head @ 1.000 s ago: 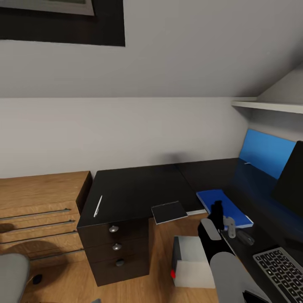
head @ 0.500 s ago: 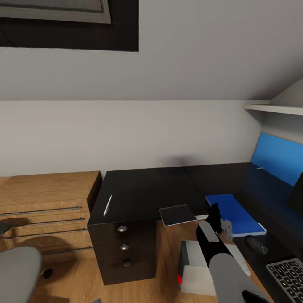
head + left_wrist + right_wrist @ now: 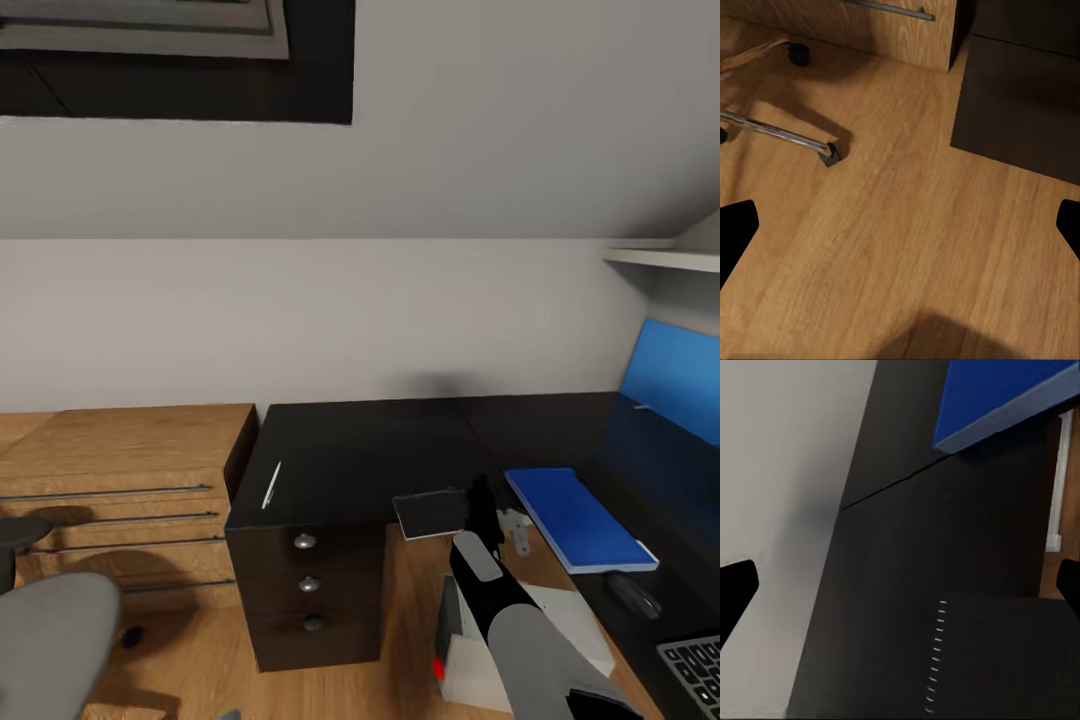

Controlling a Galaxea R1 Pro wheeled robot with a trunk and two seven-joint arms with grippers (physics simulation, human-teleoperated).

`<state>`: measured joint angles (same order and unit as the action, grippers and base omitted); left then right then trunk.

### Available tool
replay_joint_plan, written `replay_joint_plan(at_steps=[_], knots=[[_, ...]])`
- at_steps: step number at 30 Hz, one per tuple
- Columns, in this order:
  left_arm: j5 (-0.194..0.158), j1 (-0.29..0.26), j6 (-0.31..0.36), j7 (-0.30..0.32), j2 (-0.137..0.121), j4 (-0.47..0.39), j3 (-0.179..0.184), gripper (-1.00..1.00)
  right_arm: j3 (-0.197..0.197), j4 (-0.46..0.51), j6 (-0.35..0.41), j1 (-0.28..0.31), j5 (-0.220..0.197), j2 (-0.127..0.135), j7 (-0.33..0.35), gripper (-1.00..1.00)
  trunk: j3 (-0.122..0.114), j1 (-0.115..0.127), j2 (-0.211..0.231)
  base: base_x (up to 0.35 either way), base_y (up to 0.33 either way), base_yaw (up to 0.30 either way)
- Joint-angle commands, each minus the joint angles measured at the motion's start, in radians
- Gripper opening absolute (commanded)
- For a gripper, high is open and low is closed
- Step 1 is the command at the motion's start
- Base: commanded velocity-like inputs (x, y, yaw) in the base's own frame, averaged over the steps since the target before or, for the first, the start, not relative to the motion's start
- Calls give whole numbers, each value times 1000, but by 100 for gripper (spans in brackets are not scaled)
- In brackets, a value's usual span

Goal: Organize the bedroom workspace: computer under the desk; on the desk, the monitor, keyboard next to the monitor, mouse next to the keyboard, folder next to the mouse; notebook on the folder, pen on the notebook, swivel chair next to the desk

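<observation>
The dark notebook (image 3: 430,512) lies on the corner of the black drawer cabinet (image 3: 340,450), overhanging its edge. A thin white pen (image 3: 271,485) rests on the cabinet's left side. The blue folder (image 3: 580,520) lies on the black desk (image 3: 640,460), with the mouse (image 3: 633,594) and a corner of the keyboard (image 3: 695,665) nearer me. The computer (image 3: 470,650) stands on the floor below my right arm. My right gripper (image 3: 490,510) is open just right of the notebook (image 3: 997,660), with the folder (image 3: 1005,397) beyond. My left gripper (image 3: 900,232) hangs open over the floor. The swivel chair (image 3: 50,640) is at lower left.
A low light-wood drawer bench (image 3: 120,470) stands left of the cabinet against the grey wall. The desk's blue back panel (image 3: 680,385) and a white shelf (image 3: 665,258) are at right. A chrome chair leg with a caster (image 3: 830,154) lies on the wood floor (image 3: 915,225).
The camera has turned left, so everything has shifted right and the monitor has left the picture. My right gripper has drawn closer to the notebook.
</observation>
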<state>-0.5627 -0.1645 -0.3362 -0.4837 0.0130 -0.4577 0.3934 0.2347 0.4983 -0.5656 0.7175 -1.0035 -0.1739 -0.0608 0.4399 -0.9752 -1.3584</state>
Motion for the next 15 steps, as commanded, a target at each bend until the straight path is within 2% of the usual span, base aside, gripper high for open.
replay_joint_plan(at_steps=[1, 6, 10, 12, 15], knots=[[-9, -2, -6, -6, -1, 1, 8, 100, 2, 1, 0, 0, -3, -1, -1, 100, 1, 0, -1, 0, 0, 240], [-9, -2, -6, -6, -1, 1, 9, 100, 2, 2, 11, 0, -3, -1, -1, 100, 1, 0, -1, 0, 0, 122], [-7, -2, -6, -6, 0, -1, 11, 100, 3, 10, 122, -1, 0, -1, 9, 100, 1, 0, -1, 0, 0, 14], [-5, -2, -6, -7, 14, -4, 13, 100, 4, 36, 206, -2, 1, -1, 39, 100, 1, 0, -1, 0, 0, 3], [-3, -2, -6, -6, 34, -4, 12, 100, 4, 80, 264, -6, 2, -1, 66, 100, 1, 0, -1, 0, 0, 2]])
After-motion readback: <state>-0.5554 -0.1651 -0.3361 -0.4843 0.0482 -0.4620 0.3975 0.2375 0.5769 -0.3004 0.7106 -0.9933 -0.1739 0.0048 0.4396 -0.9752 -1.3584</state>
